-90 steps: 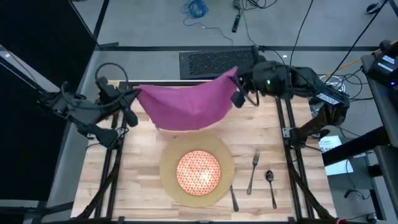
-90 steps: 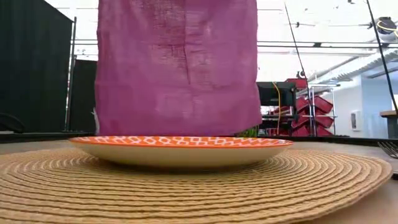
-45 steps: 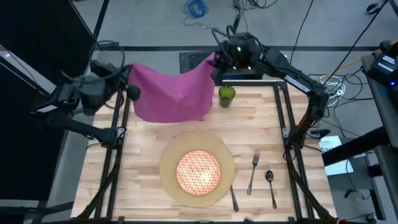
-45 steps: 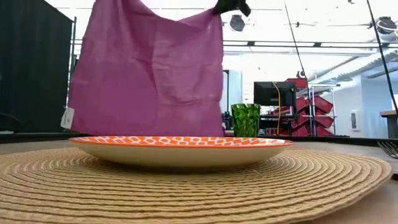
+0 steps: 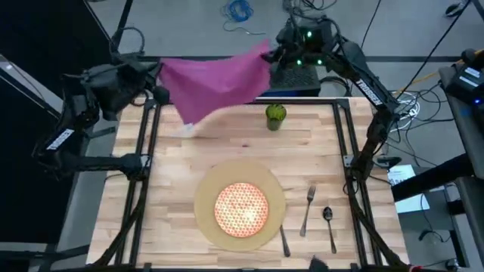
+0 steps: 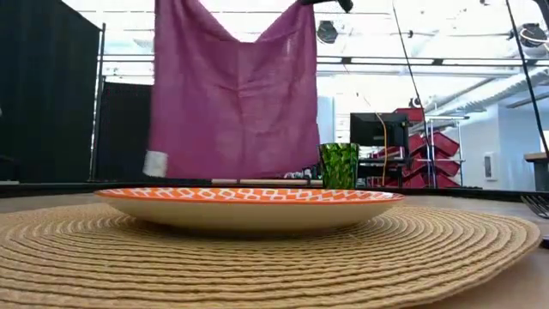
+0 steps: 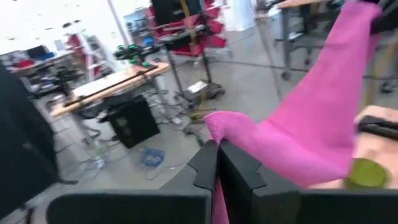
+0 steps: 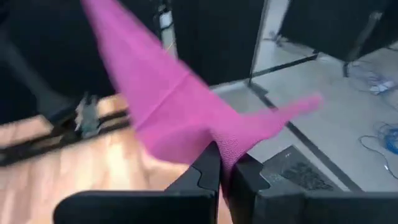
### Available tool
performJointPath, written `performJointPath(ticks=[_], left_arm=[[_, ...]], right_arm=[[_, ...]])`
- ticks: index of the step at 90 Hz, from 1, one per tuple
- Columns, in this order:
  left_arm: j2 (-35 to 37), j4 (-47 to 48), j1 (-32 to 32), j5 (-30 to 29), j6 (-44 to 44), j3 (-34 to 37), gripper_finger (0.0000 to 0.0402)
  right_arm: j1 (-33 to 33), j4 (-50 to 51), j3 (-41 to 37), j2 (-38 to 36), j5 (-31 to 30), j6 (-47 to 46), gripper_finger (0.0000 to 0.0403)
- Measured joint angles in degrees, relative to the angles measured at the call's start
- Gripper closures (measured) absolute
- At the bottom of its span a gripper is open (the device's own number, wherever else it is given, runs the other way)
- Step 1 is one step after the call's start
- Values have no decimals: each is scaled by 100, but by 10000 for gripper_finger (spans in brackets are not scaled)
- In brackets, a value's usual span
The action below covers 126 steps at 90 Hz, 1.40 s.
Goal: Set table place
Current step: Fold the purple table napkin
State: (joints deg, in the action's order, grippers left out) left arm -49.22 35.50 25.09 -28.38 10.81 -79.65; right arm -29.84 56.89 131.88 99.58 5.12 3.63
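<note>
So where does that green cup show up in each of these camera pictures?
High view: the green cup stands at the table's far side, right of the pink cloth.
Low view: behind the plate, just right of the hanging cloth.
Left wrist view: a blurred green shape at the edge, below the cloth.
Right wrist view: not in it.
Shared landmark: the pink cloth, next to the cup.

Low view cuts the magenta cloth (image 6: 233, 94) off at the top edge, so its held corners don't show there, and it hangs left of the green cup (image 6: 340, 165). The knife (image 5: 283, 242) is half tucked under the mat (image 5: 203, 204) rim up top. Both wrist views are smeared, and the spoon (image 5: 329, 224) is tiny.
</note>
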Motion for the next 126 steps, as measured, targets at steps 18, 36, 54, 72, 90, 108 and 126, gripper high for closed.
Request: performJointPath(ticks=[18, 36, 54, 72, 90, 108, 126], left_arm=[[1144, -340, -537, -470, -309, 958, 402], [1606, -135, -674, -651, -402, 1269, 402], [1474, 51, -674, -772, -48, 1064, 402], [1193, -483, -432, -788, 434, 1065, 402], [1011, -677, 369, -280, 550, 1064, 402], [790, -624, 1565, 1086, 158, 1098, 402], [758, -348, 2291, 2302, -293, 1407, 402]], right_arm=[[517, 3, 6, -199, -392, 134, 403], [439, -167, -112, -185, -450, 74, 403], [85, -557, -338, 59, -69, -59, 403], [-230, -1209, -346, 519, 463, -182, 403], [-462, -1218, -346, 695, 579, -193, 403], [-449, -1098, -344, 696, 709, -213, 403], [19, -285, -344, 696, 561, -8, 403]])
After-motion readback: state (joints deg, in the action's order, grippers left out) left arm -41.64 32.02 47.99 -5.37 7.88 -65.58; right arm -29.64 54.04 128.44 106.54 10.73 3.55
